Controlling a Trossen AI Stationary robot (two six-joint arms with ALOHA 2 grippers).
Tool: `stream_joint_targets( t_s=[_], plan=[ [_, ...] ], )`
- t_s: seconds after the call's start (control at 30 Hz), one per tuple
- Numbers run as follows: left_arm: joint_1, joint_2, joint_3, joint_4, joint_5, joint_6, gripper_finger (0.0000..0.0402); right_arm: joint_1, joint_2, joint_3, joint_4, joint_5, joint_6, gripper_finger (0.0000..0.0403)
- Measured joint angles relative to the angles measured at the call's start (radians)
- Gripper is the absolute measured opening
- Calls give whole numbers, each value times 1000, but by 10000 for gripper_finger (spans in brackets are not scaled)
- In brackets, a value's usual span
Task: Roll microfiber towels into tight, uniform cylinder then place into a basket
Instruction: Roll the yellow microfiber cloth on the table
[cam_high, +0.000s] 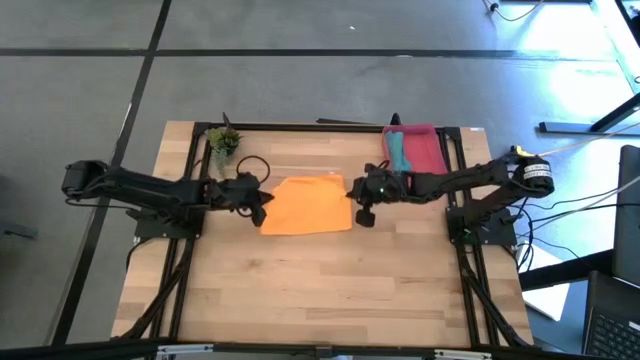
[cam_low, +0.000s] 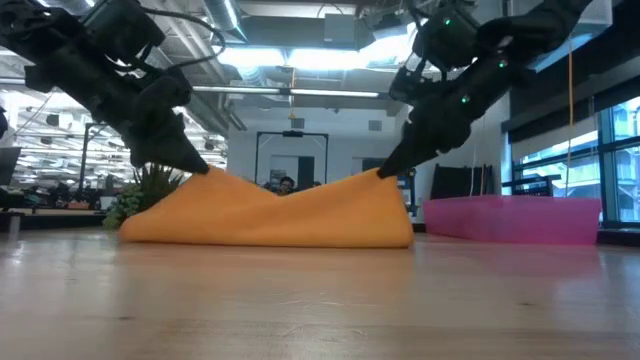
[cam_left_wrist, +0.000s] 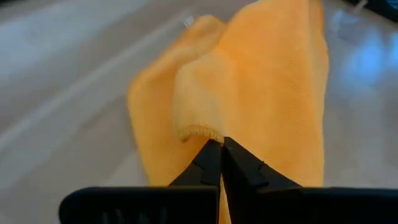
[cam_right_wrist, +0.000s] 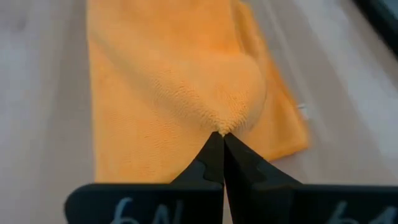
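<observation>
You have the orange towel (cam_high: 306, 216) pinched at both ends: the left gripper (cam_high: 262, 205) is closed on one edge and the right gripper (cam_high: 357, 203) is closed on the opposite edge. Between the two pairs of fingers the cloth sags down to the desk (cam_high: 320, 300), so I judge you lift it to fold or straighten it before rolling. Behind the right fingers, the teal towel (cam_high: 397, 152) already lies in the basket (cam_high: 428, 155).
</observation>
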Motion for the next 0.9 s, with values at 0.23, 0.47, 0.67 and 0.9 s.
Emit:
stream_joint_targets(
  t_s=[0.23, 0.47, 0.67, 0.9],
  plan=[
    [0, -13, 0, -69, -100, 25, 0, -100, 26, 0, 6, -16, -30, 0],
    [0, 0, 0, -139, -171, -20, 0, -142, 102, 0, 80, -42, -57, 0],
    [0, 0, 0, -152, -183, -38, 0, -161, 153, 0, 162, -61, -86, 1],
    [0, 1, 0, -152, -183, -39, 1, -176, 165, -1, 185, -56, -94, 35]
  ],
)
